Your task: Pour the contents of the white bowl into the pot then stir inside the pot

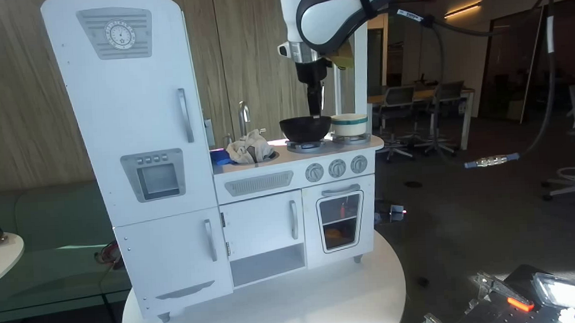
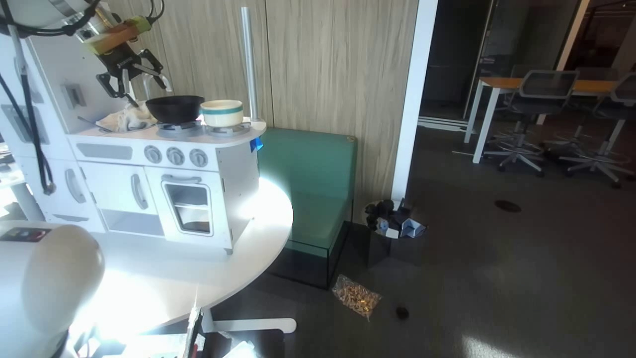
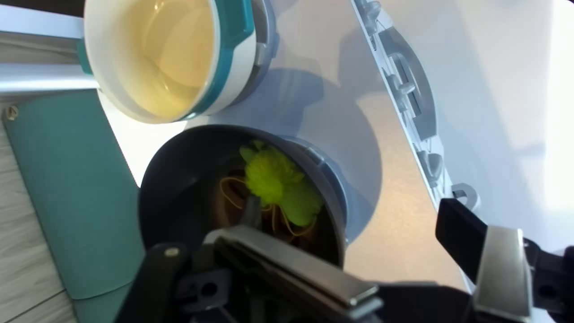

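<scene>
Pale wood panelling (image 2: 323, 64) rises behind the white toy kitchen (image 1: 194, 171), whose bench (image 3: 399, 197) carries the task's things. The pot (image 1: 303, 130), dark and flared, stands upright on a burner (image 1: 304, 149), and the wrist view shows a yellow-green piece (image 3: 269, 177) and a brown shape (image 3: 225, 208) with tan strands inside it. Just beside it sits the white vessel (image 1: 350, 130) with its teal band; I take this for the task's bowl, and since its inside looks bare, the pour is probably done and stirring is left. The end effector (image 2: 151, 96) stands wide, with nothing visible in its grasp: 1 finger is over the pot, another finger (image 3: 459, 237) out past the rim toward the bench's front edge. The main danger is lowering it in that spread, because a fingertip could catch the rim and tip the pot or drag it off the burner. A sideways sweep could also knock the white vessel, as the 2 containers stand close together. Stirring calls for a tool; a thin dark handle (image 2: 95, 124) shows beside the cloth (image 1: 245, 148), though I cannot tell what it belongs to, and pulling it away might snag fabric. Loose contents could then be flicked out by brisk strokes, with nothing visible bracing the pot.
</scene>
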